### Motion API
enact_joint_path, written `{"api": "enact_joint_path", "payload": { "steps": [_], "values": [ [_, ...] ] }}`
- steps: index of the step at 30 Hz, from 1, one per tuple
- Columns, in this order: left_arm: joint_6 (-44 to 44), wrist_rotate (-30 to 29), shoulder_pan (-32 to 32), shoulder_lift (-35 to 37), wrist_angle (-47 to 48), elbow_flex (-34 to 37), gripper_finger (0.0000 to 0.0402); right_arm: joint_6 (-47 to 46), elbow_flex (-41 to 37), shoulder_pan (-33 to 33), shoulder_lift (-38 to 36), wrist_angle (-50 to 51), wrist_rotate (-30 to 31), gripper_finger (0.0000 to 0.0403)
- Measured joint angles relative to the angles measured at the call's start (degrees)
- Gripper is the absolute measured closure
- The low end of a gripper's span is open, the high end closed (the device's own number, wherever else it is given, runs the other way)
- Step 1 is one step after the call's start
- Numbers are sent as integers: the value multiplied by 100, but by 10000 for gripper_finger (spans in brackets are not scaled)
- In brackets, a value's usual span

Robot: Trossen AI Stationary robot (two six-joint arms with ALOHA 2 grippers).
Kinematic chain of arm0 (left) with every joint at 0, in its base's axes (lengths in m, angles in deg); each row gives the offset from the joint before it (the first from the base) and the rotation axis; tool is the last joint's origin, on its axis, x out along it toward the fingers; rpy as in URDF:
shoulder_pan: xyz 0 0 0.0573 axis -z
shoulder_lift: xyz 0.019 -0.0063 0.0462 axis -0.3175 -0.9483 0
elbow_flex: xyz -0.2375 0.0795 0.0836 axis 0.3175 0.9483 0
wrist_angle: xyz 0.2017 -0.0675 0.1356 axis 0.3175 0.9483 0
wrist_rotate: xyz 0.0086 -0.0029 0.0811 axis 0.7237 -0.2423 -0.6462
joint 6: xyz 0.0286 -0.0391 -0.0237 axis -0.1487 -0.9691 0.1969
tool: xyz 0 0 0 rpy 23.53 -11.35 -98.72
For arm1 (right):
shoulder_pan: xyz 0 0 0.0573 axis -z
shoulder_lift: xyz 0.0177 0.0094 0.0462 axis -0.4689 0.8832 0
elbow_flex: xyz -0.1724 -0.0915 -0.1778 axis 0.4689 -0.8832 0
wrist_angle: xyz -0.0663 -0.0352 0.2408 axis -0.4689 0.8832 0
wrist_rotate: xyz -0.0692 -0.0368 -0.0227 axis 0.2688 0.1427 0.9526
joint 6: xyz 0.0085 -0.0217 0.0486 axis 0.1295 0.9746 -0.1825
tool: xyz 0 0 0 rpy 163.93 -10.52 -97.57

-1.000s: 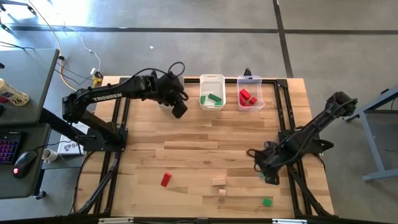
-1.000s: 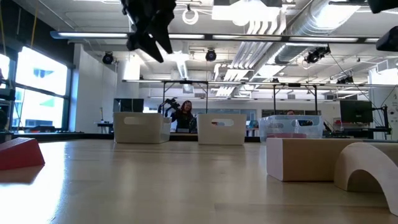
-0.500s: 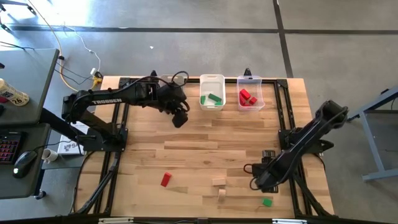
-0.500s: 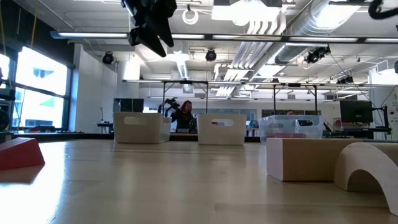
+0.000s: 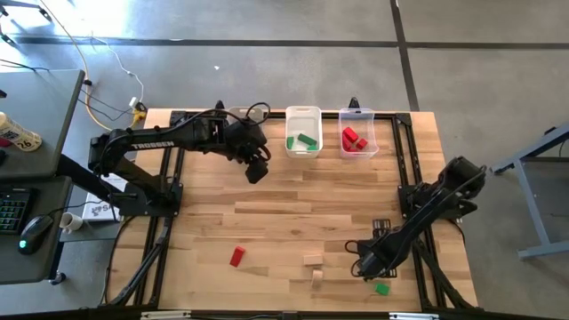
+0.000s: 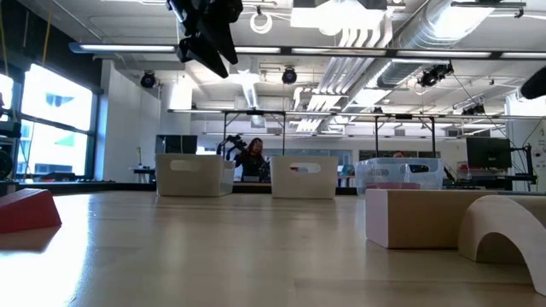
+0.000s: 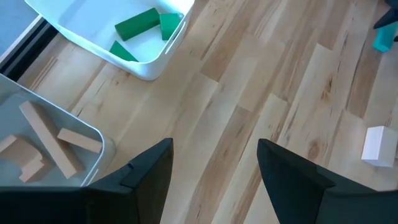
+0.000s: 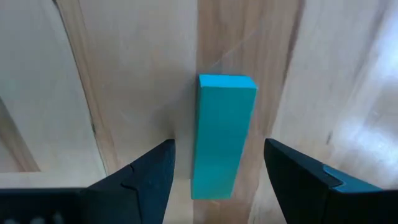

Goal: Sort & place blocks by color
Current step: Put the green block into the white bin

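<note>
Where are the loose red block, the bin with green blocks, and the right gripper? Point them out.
red block (image 5: 236,257), high view, middle of its top.
bin with green blocks (image 5: 303,111), high view, far rim.
right gripper (image 5: 366,266), high view, between its fingertips.

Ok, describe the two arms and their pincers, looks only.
Both arms are black, jointed tubes. The left arm bears white TROSSEN lettering and looped black cables near its wrist. The left pincer and right pincer each have two flat, dark, angular fingers.

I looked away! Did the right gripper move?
Yes. The right gripper came toward the table's front edge, closer to the green block, open just above the table.
</note>
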State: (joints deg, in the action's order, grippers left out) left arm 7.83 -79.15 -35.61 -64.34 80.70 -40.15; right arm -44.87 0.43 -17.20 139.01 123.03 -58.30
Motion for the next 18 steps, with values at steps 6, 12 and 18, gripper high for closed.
{"api": "enact_joint_path", "payload": {
  "steps": [6,12,18],
  "values": [
    [2,2,0,0,-1,0,183,610,11,236,290,-192,-439,190],
    [-26,2,9,0,3,0,183,684,11,558,389,-199,-639,270],
    [-38,2,9,0,6,0,183,272,9,746,396,-171,-734,331]
  ]
}}
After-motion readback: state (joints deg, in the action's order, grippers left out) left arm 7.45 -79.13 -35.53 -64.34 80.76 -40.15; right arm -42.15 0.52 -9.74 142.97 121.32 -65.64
